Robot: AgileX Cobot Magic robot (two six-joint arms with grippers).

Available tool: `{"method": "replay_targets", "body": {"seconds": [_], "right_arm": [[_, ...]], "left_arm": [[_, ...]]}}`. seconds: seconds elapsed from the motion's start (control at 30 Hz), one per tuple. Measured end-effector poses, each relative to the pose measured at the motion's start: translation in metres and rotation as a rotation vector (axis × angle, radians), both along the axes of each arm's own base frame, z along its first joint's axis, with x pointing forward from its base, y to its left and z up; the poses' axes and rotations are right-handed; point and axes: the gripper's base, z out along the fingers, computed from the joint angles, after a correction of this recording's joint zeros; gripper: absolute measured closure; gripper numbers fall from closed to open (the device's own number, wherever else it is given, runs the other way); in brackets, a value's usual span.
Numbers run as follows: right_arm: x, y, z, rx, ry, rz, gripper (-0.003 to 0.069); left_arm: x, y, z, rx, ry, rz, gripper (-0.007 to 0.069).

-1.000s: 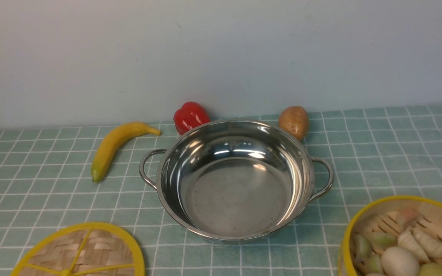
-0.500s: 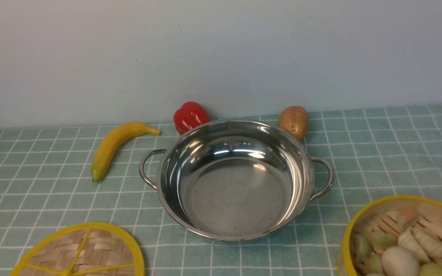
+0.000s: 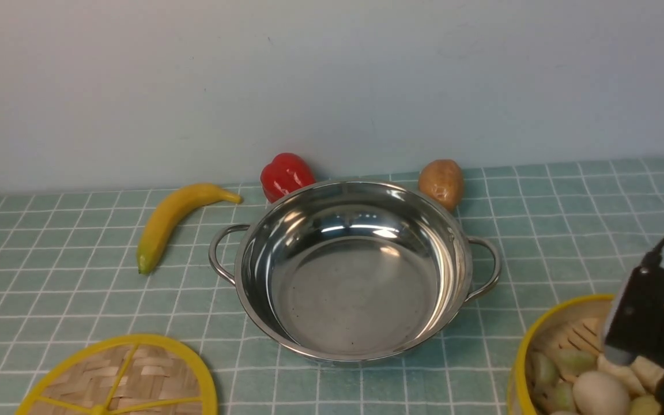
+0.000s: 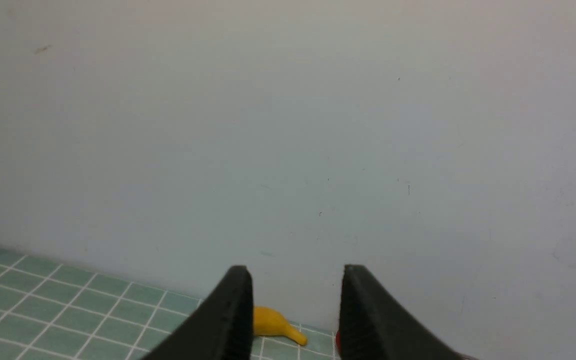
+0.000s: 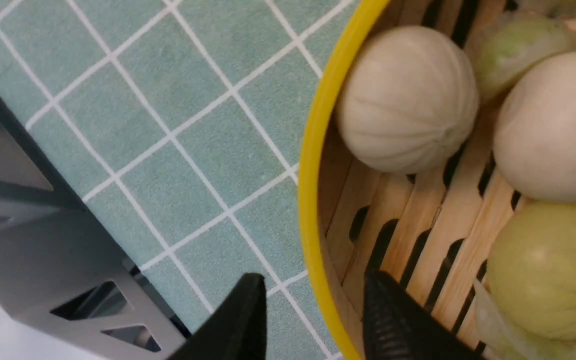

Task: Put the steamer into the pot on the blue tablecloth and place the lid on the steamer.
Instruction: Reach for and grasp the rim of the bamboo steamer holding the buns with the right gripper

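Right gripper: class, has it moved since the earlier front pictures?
Yes. The right gripper has entered the front view from lower right, straddling the steamer's rim, right of the unmoved pot.

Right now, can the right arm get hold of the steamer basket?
Probably yes: the right gripper is open at the yellow rim of the steamer, one jaw inside, one outside, and nothing else shows between them.

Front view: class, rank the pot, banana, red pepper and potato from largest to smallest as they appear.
1. pot, by far the largest.
2. banana.
3. red pepper and potato: these look about alike, and the pot's rim hides part of the pepper, so I leave them unranked.
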Motion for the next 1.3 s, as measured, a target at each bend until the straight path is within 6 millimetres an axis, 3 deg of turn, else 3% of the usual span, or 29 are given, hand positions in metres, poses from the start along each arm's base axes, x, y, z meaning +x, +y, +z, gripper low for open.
{"method": "replay_targets", "body": {"seconds": [0.27, 0.43, 0.6, 0.87, 1.2, 1.3], "right_arm": [[-0.009, 0.008, -0.002, -0.1, -0.009, 0.058, 0.0288], [-0.005, 0.01, -0.008, -0.123, 0.004, 0.055, 0.0287], [0.003, 0.015, -0.033, -0.135, 0.028, 0.046, 0.0287], [0.008, 0.015, -0.042, -0.17, 0.026, 0.037, 0.0287], [0.017, 0.021, -0.07, -0.219, 0.136, 0.016, 0.0288], [0.016, 0.022, -0.071, -0.212, 0.15, 0.004, 0.0335]], "left_arm": [[0.0, 0.0, 0.0, 0.0, 0.0, 0.0, 0.0382], [0.0, 0.0, 0.0, 0.0, 0.0, 0.0, 0.0382], [0.0, 0.0, 0.0, 0.0, 0.0, 0.0, 0.0382], [0.0, 0.0, 0.0, 0.0, 0.0, 0.0, 0.0382], [0.0, 0.0, 0.0, 0.0, 0.0, 0.0, 0.0382], [0.0, 0.0, 0.0, 0.0, 0.0, 0.0, 0.0382]]}}
